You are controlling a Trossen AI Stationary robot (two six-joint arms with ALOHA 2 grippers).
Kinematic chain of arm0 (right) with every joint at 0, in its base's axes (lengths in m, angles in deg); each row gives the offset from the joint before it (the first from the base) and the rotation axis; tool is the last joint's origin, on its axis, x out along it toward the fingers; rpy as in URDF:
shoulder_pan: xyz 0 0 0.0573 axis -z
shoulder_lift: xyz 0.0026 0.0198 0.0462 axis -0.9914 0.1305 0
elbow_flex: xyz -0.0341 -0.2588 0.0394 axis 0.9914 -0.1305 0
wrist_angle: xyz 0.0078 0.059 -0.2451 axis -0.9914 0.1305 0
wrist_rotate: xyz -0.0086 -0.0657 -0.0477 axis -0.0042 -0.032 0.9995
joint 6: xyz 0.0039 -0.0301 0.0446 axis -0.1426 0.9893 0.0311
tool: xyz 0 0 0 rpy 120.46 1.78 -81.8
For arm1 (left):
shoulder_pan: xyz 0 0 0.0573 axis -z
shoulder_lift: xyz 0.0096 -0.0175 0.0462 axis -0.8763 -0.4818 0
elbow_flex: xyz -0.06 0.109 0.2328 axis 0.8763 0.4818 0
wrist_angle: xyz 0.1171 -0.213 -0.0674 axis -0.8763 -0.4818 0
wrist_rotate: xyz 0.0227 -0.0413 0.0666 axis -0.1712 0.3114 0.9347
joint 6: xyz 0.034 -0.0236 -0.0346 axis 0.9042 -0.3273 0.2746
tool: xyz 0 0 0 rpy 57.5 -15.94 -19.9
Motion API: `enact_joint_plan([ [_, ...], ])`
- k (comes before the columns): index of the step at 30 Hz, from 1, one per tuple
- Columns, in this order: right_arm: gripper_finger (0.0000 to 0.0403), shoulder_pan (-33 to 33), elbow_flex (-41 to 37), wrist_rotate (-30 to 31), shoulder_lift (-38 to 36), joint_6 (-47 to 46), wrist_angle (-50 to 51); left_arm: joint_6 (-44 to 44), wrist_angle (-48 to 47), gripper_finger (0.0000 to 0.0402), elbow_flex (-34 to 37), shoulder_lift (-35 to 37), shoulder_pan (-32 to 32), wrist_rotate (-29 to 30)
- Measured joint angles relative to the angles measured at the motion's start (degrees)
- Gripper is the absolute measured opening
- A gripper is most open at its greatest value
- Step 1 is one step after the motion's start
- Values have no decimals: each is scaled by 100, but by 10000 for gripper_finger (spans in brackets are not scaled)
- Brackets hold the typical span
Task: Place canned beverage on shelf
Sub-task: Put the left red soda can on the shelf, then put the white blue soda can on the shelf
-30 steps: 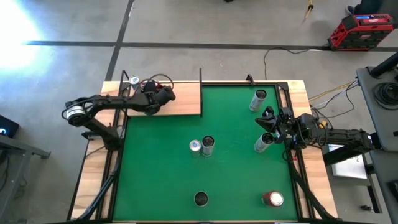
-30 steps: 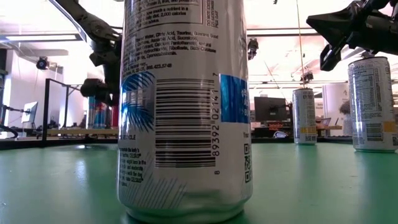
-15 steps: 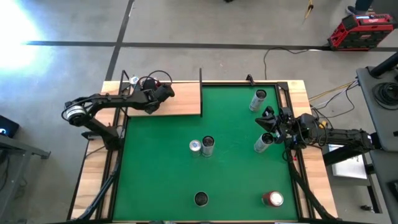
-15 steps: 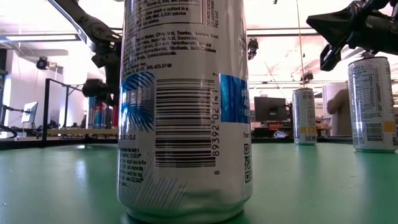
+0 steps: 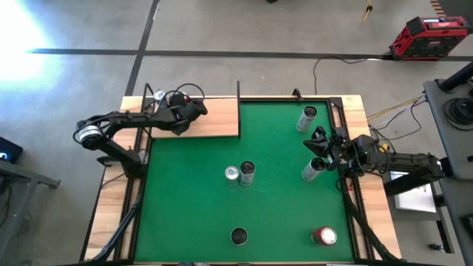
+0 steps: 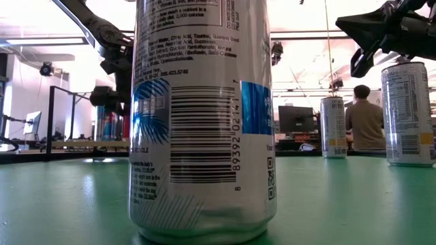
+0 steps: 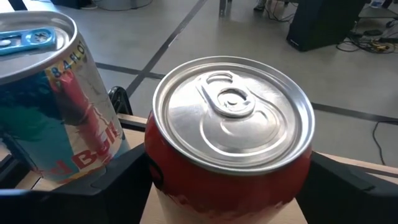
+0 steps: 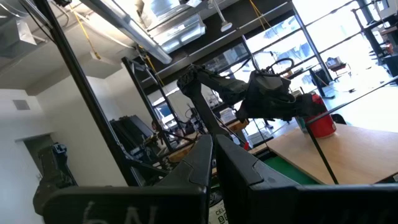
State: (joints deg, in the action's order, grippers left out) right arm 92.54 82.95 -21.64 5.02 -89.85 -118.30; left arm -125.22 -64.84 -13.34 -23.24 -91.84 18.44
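The shelf (image 5: pixel 214 118), a light-wood board with black rods, lies at the table's far left. At its far-left corner stands a red can (image 7: pixel 230 124), also seen in the right wrist view (image 8: pixel 320 122). My left gripper (image 5: pixel 185 111) is shut around it. A blue-and-silver can (image 7: pixel 56 99) stands upright right beside it. My right gripper (image 5: pixel 319 144) hovers shut at the table's right edge, above a silver can (image 5: pixel 312 170), holding nothing. My left gripper has the red can between its two fingers, one on each side of the can's wall (image 7: pixel 152 168), below the rim. The fingers come nearly level, tipped a little down, from the table's left. The can is upright with its base at the shelf board.
On the green mat (image 5: pixel 192 207) stand several more cans: one at the far right (image 5: pixel 307 118), two in the middle (image 5: pixel 239 173), one at the near edge (image 5: pixel 239 236) and a red-topped one at the near right (image 5: pixel 324 236). A person (image 6: pixel 364 122) stands in the room behind.
Both arms have kept still, and the red can has stayed at the shelf's corner. In the low view a person has walked into sight in the room behind the table.
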Motion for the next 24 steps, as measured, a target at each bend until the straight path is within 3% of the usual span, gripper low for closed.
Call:
enact_joint_plan([
  [11, 13, -1, 0, -1, 1, 1, 1, 121, 1, 351, -26, 3, 53, -5],
  [21, 13, 1, 1, 1, -2, 1, 1, -287, -710, 367, -26, 387, 251, -426],
  [24, 13, 1, -1, 1, 0, 1, -1, -495, -1086, 367, -26, 598, 251, -793],
])
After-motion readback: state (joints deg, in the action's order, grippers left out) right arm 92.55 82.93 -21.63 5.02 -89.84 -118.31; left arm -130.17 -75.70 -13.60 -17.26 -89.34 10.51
